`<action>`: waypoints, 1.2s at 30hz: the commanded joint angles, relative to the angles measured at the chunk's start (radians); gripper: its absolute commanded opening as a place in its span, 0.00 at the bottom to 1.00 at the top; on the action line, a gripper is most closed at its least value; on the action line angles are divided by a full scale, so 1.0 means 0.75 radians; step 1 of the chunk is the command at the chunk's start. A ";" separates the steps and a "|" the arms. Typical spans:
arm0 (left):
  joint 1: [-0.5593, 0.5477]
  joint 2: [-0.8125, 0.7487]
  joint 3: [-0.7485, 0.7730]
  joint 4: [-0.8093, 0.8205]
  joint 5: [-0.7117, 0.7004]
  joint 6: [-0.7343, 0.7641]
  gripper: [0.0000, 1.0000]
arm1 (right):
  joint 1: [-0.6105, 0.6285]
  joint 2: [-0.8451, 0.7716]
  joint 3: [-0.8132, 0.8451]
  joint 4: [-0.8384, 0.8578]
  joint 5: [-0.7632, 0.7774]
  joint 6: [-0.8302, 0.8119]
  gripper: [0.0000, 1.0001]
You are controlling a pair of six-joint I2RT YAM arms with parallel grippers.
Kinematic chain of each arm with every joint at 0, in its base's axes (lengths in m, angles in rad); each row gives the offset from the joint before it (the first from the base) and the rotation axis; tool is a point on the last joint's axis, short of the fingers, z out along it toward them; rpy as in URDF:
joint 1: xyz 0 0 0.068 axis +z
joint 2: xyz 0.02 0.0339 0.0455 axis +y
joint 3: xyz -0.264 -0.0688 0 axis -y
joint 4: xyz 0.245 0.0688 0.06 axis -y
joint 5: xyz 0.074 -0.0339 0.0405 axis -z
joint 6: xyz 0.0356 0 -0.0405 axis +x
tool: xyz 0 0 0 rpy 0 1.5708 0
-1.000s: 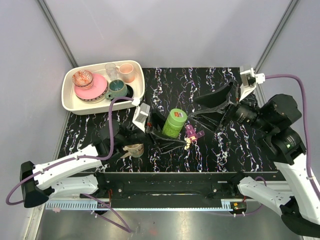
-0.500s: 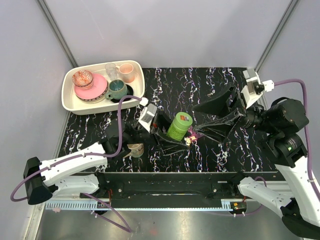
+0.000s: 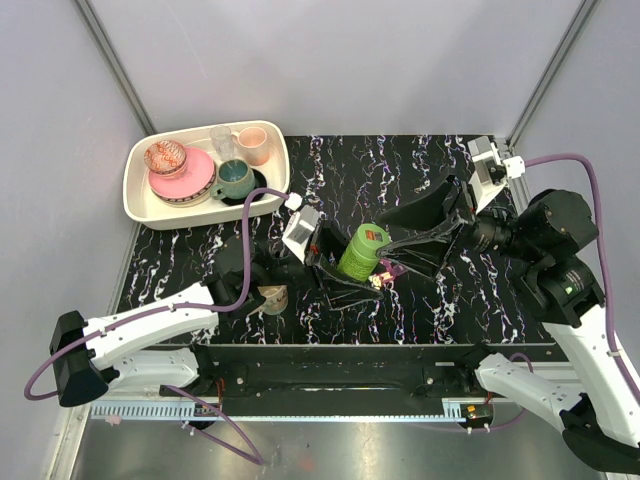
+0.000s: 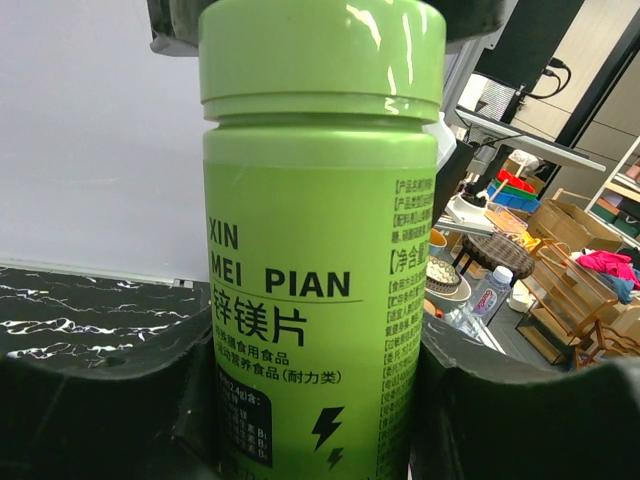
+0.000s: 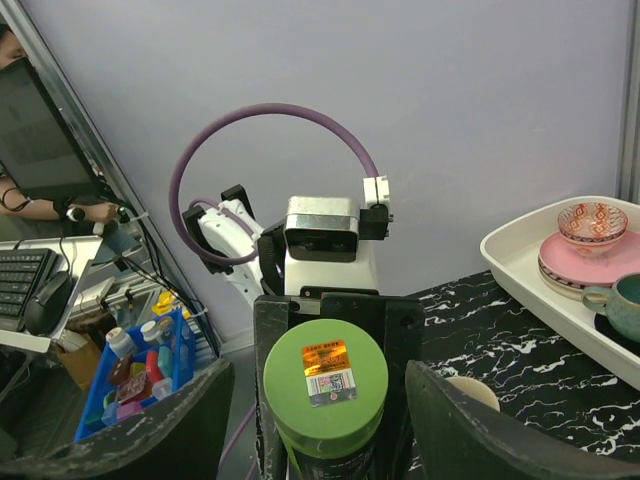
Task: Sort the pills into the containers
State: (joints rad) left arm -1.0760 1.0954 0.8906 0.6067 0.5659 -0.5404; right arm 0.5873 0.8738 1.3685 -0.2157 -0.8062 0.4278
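The left gripper (image 3: 340, 268) clamps the green bottle (image 3: 362, 250) at frame centre, presumably so the right gripper (image 3: 392, 243), jaws spread beside the cap (image 5: 325, 375), can unscrew it.

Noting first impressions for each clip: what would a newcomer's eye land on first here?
The lime-green bottle stands out at the middle of the black table. It is clamped in the left gripper, and the open right gripper flanks its cap. Next comes the white tray of dishes at the far left corner.
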 commanded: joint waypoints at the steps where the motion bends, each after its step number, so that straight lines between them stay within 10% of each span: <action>1: -0.001 0.002 0.083 0.128 0.037 -0.010 0.00 | -0.002 0.003 -0.004 -0.007 0.024 -0.035 0.72; 14: -0.001 0.039 0.118 0.115 0.033 -0.016 0.00 | -0.004 -0.007 -0.029 -0.025 0.026 -0.053 0.60; 19: -0.001 0.033 0.109 0.091 0.021 -0.004 0.00 | -0.004 0.003 -0.025 -0.029 0.038 -0.033 0.15; 22: -0.001 0.012 0.126 -0.025 -0.045 0.051 0.00 | -0.004 0.015 -0.021 -0.054 0.060 -0.041 0.08; 36: -0.001 0.026 0.410 -0.649 -0.936 0.448 0.00 | -0.004 0.199 0.126 -0.248 0.488 -0.028 0.00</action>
State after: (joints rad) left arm -1.0775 1.1122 1.0851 0.1547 0.1410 -0.2867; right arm 0.5823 0.9745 1.4067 -0.3256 -0.5472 0.4088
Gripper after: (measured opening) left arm 0.554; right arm 0.491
